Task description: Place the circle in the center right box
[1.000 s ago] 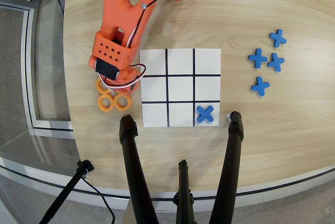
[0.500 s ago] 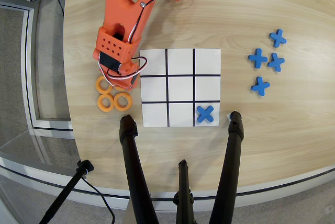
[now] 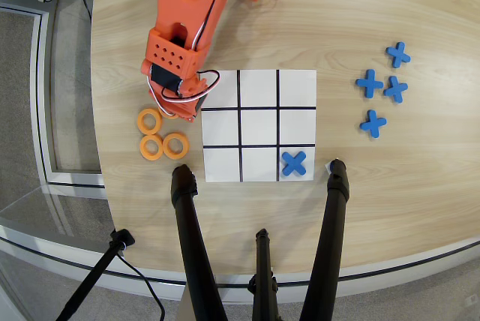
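Note:
Four orange rings lie on the wooden table left of the grid: one at the upper left (image 3: 149,120), one at the lower left (image 3: 151,147), one at the lower right (image 3: 175,145), one at the upper right, partly hidden. My orange gripper (image 3: 177,108) is down on the table just above the lower right ring, at the grid's left edge. The arm's body hides its fingers and part of the upper right ring. The white 3x3 grid sheet (image 3: 259,81) lies mid-table. Its middle-row left cell (image 3: 220,127) is empty, right beside the gripper.
A blue cross (image 3: 294,162) lies in the grid's bottom right cell. Several more blue crosses (image 3: 384,85) lie on the table at the right. Black tripod legs (image 3: 192,246) reach over the table's near edge below the grid.

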{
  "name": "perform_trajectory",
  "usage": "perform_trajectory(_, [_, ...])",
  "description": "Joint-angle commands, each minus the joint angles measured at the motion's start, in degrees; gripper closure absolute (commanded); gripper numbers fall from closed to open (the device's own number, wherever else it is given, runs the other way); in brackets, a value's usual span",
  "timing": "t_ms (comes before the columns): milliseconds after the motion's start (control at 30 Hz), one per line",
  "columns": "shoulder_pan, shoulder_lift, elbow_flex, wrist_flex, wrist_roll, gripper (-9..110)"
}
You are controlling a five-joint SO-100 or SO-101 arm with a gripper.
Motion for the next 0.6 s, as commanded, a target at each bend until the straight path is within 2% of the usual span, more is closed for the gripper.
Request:
perform_trajectory(0, [-0.62,1.05,1.85,0.26,1.41,102])
perform_trajectory(267, [-6.15,11.25,4.83,2.20,6.33,102])
perform_trajectory(567, [-21.88,23.99,6.15,3.78,12.48,102])
